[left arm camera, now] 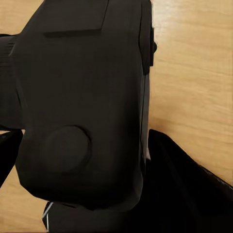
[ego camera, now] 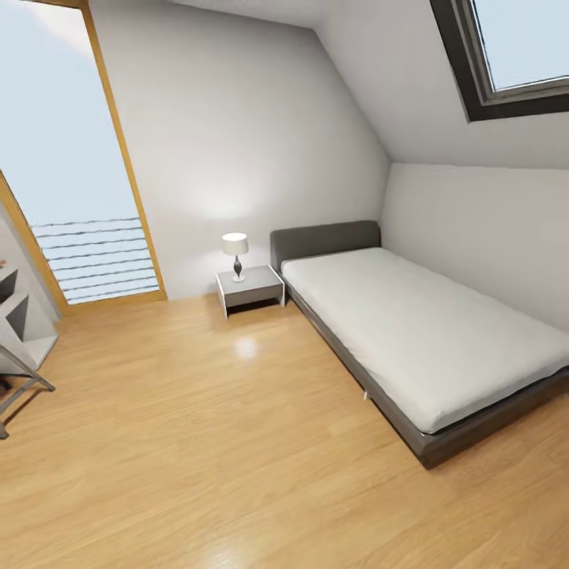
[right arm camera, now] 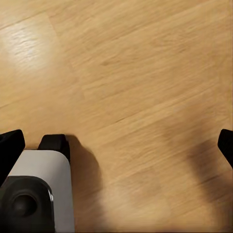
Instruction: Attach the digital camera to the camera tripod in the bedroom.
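Observation:
The digital camera (left arm camera: 82, 107), a chunky black body with a round knob, sits very close in the left wrist view. My left gripper (left arm camera: 97, 174) is shut on it, and dark fingers (left arm camera: 189, 189) show on either side of it above the plank floor. In the head view, thin silver legs (ego camera: 24, 389) at the far left edge look like part of the camera tripod, whose head is out of view. My right gripper (right arm camera: 118, 145) is open over bare floor with nothing between its fingertips (right arm camera: 9, 148).
The bedroom has a grey-framed bed (ego camera: 442, 348) with a white mattress on the right. A small nightstand (ego camera: 250, 289) with a lamp (ego camera: 235, 254) stands by the far wall, and a tall wood-framed glass door (ego camera: 79, 174) is beside it. A white shelf (ego camera: 20, 316) is at the left. My robot's base (right arm camera: 43, 189) stands on the floor.

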`<state>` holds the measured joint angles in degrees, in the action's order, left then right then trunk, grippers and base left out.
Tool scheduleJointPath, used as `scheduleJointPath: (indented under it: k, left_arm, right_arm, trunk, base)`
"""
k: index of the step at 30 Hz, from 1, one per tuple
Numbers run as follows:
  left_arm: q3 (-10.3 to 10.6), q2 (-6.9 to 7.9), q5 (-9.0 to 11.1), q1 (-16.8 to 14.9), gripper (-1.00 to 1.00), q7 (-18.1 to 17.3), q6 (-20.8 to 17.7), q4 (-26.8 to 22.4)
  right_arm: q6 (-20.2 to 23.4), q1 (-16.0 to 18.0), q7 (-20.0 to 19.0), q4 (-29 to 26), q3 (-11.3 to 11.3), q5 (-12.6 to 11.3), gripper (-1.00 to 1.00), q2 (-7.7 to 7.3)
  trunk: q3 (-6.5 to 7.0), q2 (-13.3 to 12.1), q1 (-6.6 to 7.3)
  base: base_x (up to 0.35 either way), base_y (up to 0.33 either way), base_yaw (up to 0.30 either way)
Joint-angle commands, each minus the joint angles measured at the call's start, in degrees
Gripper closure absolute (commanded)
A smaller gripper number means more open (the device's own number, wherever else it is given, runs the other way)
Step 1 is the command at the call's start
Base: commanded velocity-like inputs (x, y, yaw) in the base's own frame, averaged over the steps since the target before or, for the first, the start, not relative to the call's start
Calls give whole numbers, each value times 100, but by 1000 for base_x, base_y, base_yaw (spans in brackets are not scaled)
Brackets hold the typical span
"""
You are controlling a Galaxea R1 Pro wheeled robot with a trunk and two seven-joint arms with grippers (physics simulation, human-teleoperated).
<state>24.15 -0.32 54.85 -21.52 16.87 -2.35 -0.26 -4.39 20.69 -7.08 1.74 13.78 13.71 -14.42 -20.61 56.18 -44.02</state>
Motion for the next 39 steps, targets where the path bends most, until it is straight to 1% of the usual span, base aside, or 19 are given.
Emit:
scheduleJointPath:
  k: [1, 5, 11, 14, 16, 17, 20, 21, 22, 26, 31, 39]
  left_arm:
    - [63, 27, 13, 53, 100, -37, -21, 1]
    - [64, 94, 16, 206, 100, -100, -14, 6]
    - [64, 133, 24, 321, 100, -124, -11, 8]
    - [64, 155, 15, 392, 100, -202, -11, 8]
    - [64, 168, 19, 419, 100, -394, -11, 8]
    - [64, 173, 25, 429, 100, -575, -11, 8]
    - [64, 181, 34, 441, 100, -879, -11, 8]
    - [64, 186, 36, 442, 100, -928, -11, 8]
    - [64, 204, 35, 445, 100, -1072, -11, 8]
    - [64, 213, 35, 446, 100, -1156, -11, 8]
    - [56, 193, 58, 447, 100, -1185, -9, 2]
    - [47, 206, 110, 447, 100, -1186, -11, 8]
  right_arm:
    - [-41, -32, 7, 19, 48, 57, -100, 11]
    - [-50, -135, 31, 19, 46, 73, -100, 29]
    - [-51, -172, 44, 19, 46, 78, -100, 37]
    - [-31, -176, 47, 19, 46, 77, -100, 42]
    - [-10, -178, 43, 19, 46, 78, -100, 43]
    - [-1, -178, 42, 19, 46, 78, -100, 44]
    - [15, -179, 31, 19, 46, 79, -100, 44]
    - [17, -179, 29, 19, 46, 79, -100, 45]
    - [22, -179, 28, 19, 46, 79, -100, 40]
    - [35, -179, 30, 19, 46, 79, -100, 38]
    - [76, -179, 34, 19, 46, 79, -100, 38]
    - [91, -179, 39, 19, 46, 79, -100, 38]
  trunk:
    - [13, -37, 22]
    - [85, -198, 110]
    - [192, -438, 242]
    - [246, -559, 308]
    - [282, -639, 352]
    - [300, -679, 374]
    - [354, -799, 440]
    - [372, -839, 462]
    - [390, -879, 483]
    - [462, -1040, 571]
    - [462, -1040, 571]
    - [462, -1040, 571]
  base:
    - [0, 0, 0]
    - [0, 0, 0]
    - [0, 0, 0]
    - [0, 0, 0]
    - [0, 0, 0]
    - [0, 0, 0]
    - [0, 0, 0]
    - [0, 0, 0]
    - [0, 0, 0]
    - [0, 0, 0]
    - [0, 0, 0]
    - [0, 0, 0]
